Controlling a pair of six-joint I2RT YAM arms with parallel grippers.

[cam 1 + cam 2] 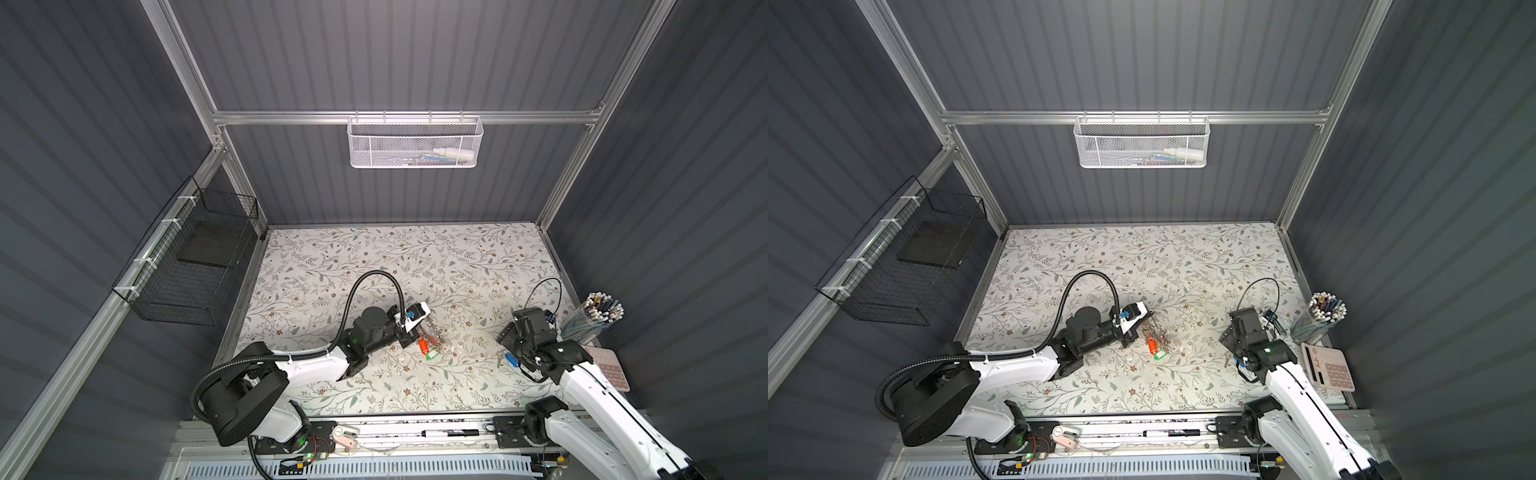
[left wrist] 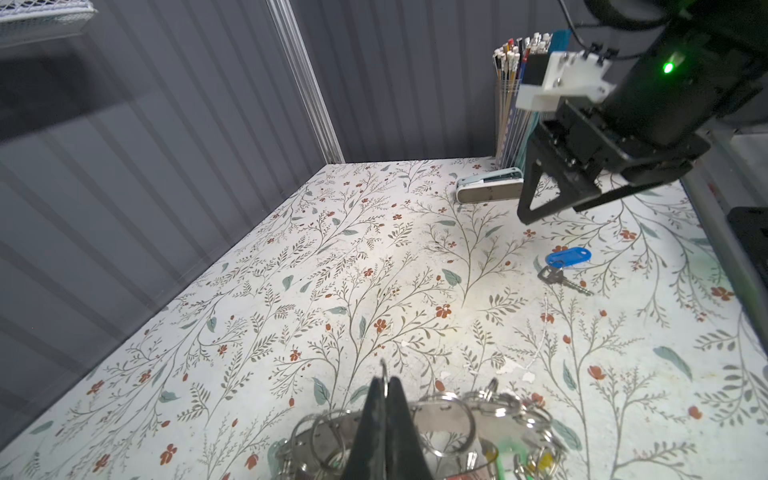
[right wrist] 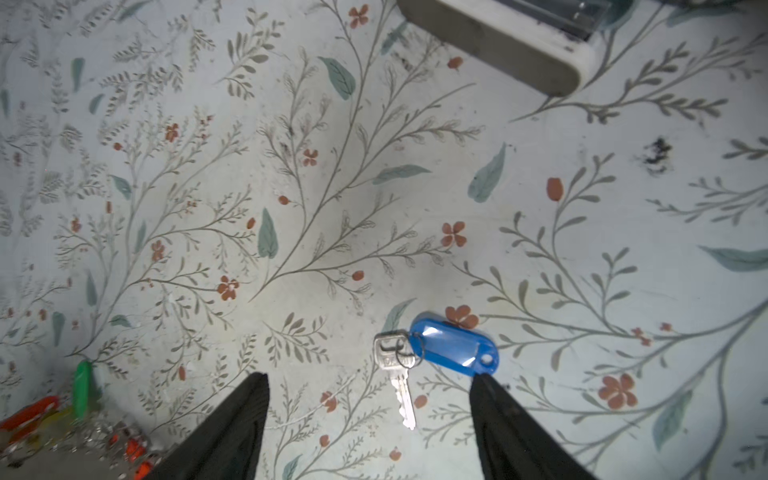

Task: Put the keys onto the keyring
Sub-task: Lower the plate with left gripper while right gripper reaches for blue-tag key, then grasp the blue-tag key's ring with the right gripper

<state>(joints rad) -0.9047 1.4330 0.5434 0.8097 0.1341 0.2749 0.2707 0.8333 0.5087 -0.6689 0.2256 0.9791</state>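
1. I am a two-armed robot at a table (image 1: 374, 257) covered in a pattern of leaves and small red flowers, inside dark grey walls.
2. My left gripper (image 2: 385, 380) has its jaws pressed together. A thin split ring from the rim of the keyring (image 2: 449, 419) is pinched between the tips.
3. The keyring is a flat grey metal plate hung with silver rings. In both top views it sits near the middle of the table, just beside my left gripper (image 1: 406, 336).
4. A red tag (image 1: 423, 345) and a green tag (image 1: 430, 354) hang from the keyring on the side nearer my base.
5. My right gripper (image 3: 368, 376) has its jaws wide apart and holds nothing.
6. The keys (image 3: 397, 363) lie flat on the table on my right, well apart from the keyring. I can clearly make out only one silver key blade.
7. A small ring joins the keys to an elongated blue tag (image 3: 453, 347), which lies beside them.
8. In the right wrist view the key blade lies between my two open fingers, and one fingertip (image 3: 478, 380) appears next to the end of the blue tag.
9. In the left wrist view my right gripper (image 2: 552, 208) hangs above the table, not touching the keys (image 2: 563, 270).
10. A pale stapler (image 2: 488, 187) lies by the middle of the table's right edge, next to a clear holder of pencils (image 1: 598, 316).
11. A pink calculator (image 1: 1329, 368) lies at the table's right edge.
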